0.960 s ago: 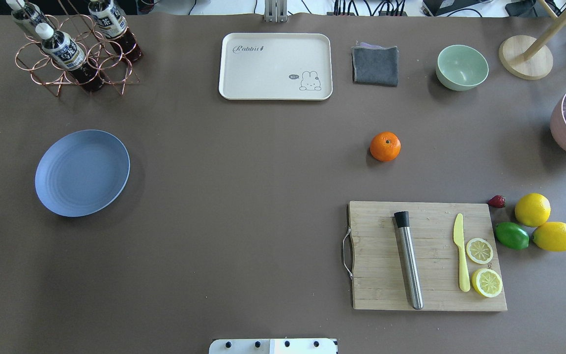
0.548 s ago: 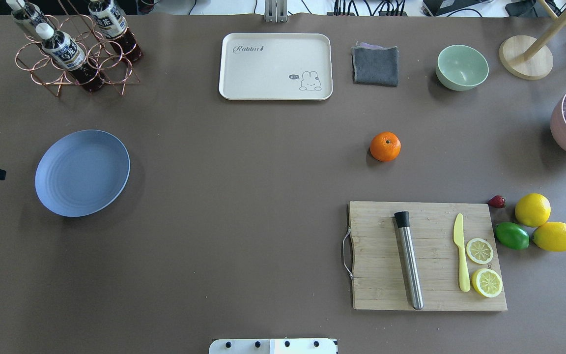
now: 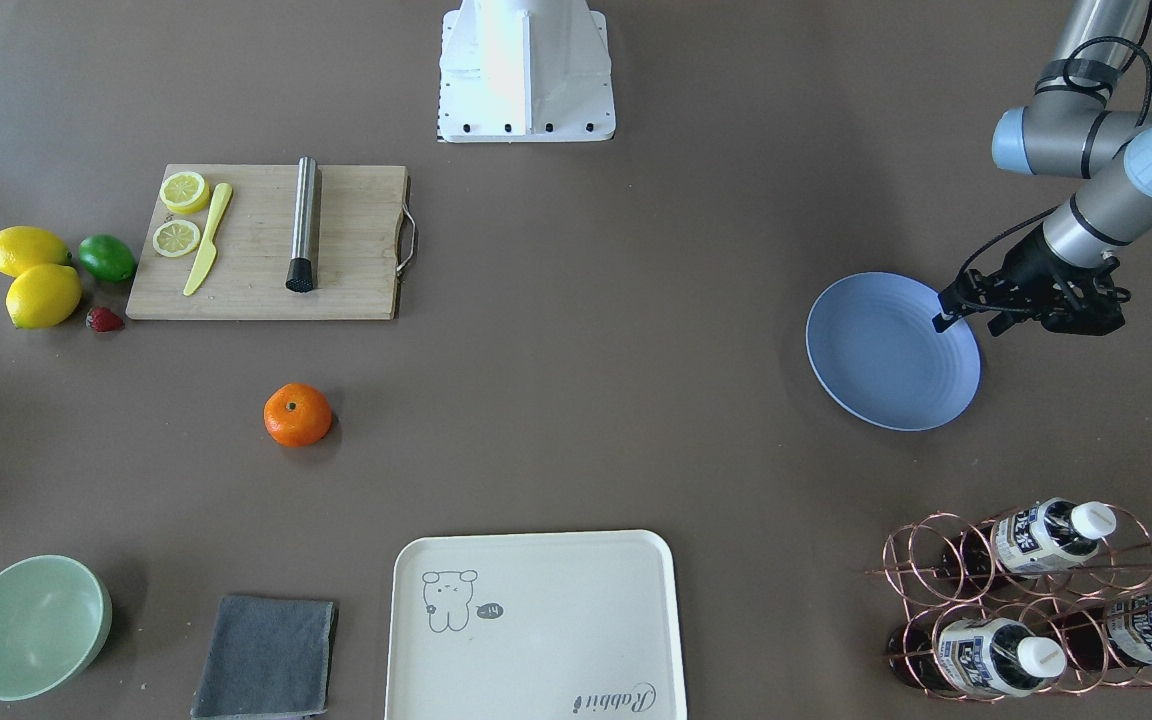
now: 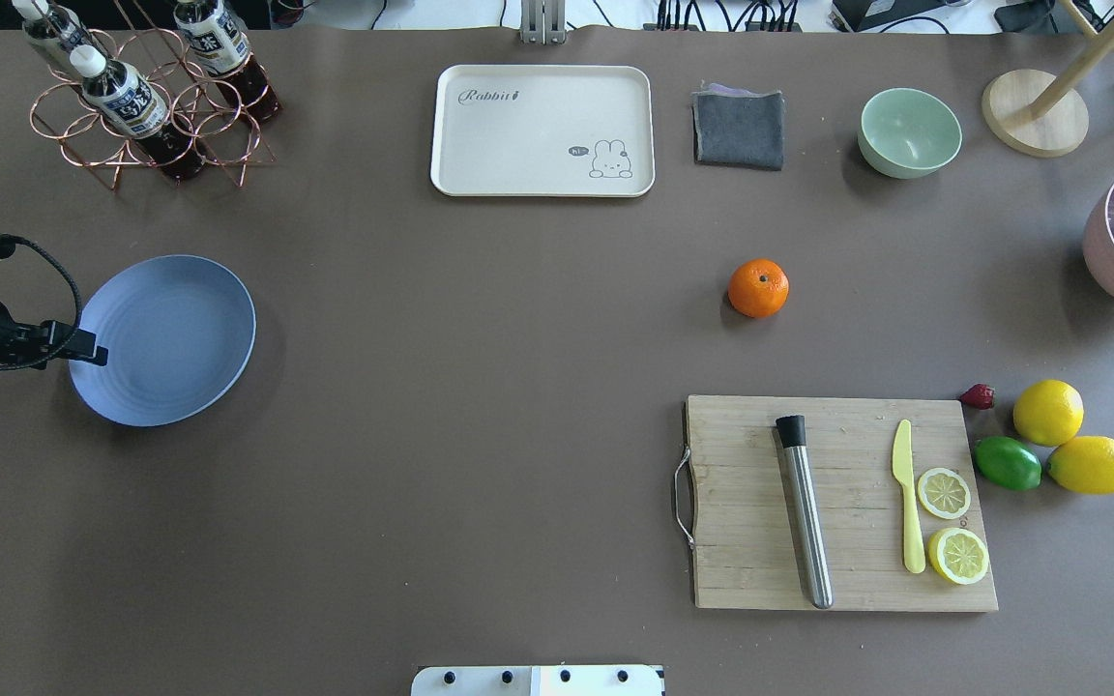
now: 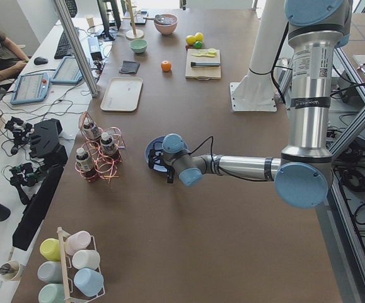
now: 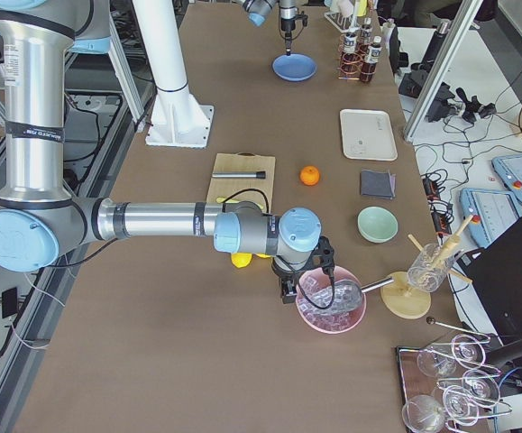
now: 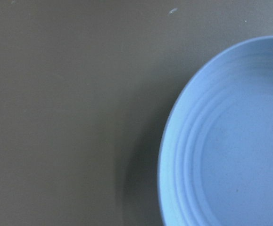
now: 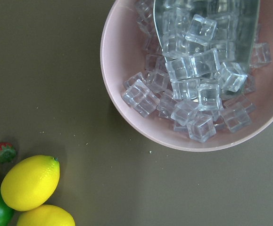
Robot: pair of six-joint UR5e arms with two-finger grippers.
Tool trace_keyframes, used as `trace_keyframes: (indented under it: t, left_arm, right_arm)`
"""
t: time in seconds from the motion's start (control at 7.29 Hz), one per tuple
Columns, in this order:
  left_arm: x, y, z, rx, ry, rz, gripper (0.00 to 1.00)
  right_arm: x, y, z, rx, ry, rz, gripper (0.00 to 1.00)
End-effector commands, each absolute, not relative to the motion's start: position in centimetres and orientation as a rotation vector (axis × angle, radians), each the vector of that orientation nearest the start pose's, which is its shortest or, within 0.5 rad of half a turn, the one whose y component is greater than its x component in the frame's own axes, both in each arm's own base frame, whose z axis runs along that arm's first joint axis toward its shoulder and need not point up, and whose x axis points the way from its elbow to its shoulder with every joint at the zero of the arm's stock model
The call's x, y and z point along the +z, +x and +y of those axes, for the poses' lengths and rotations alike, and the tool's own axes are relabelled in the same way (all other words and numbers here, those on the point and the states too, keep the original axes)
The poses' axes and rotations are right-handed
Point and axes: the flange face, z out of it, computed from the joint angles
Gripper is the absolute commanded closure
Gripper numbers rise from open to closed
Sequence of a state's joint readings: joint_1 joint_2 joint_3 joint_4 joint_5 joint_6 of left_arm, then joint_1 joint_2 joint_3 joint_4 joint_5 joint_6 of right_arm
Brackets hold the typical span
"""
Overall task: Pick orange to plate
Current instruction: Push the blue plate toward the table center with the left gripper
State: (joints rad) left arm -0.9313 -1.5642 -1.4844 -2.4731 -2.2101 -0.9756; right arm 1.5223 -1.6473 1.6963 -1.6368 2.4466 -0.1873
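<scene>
Orange: The orange (image 4: 758, 288) sits all by itself on the table (image 4: 480, 387). It is a little way from the wooden board (image 4: 741, 503). Nothing touches it.
Plate: The blue plate (image 4: 162, 340) is way over on the robot's left side, far from the orange. Nothing is on it.
Left tool: The left tool (image 4: 85, 356) hangs over the edge of the plate, on the side away from the orange. It carries nothing. Its fingers are spread.
Right tool: The right tool (image 6: 288, 290) is by the pink bowl (image 8: 122, 94) full of ice cubes, near the yellow lemons (image 8: 30, 182). Its fingers are spread.
Done so far: Nothing yet, I think. The orange has not been picked up.
Left to do: A tool must go to the orange, pinch it, lift it, carry it across the table and set it on the plate.
Best guess: The right tool looks closer to the orange.
</scene>
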Motion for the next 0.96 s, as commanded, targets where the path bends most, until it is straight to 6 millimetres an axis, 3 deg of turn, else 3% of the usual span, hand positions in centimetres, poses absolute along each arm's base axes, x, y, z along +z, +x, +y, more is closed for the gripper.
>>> trace_keyframes:
  t: [0.0, 0.27, 0.41, 0.55, 0.82]
  left_arm:
    - [60.5, 25.3, -45.7, -0.051, 0.093, 0.992, 0.99]
    - [59.2, 25.4, -45.7, -0.028, 0.078, 1.028, 1.0]
    - [58.4, 25.4, -45.9, -0.029, 0.088, 1.037, 1.0]
    - [55.4, 25.9, -46.6, -0.066, 0.094, 1.075, 1.0]
    - [46.9, 30.3, -49.4, -0.183, 0.054, 1.184, 1.0]
  right_arm:
    - [62.9, 3.4, -46.0, -0.214, 0.049, -0.883, 0.0]
    - [62.2, 3.1, -46.5, -0.199, 0.05, -0.91, 0.0]
    - [60.8, 2.9, -47.1, -0.173, 0.056, -0.925, 0.0]
    - [58.2, 1.6, -48.4, -0.149, 0.058, -0.928, 0.0]
    - [52.3, -4.0, -51.7, -0.127, 0.025, -0.978, 0.0]
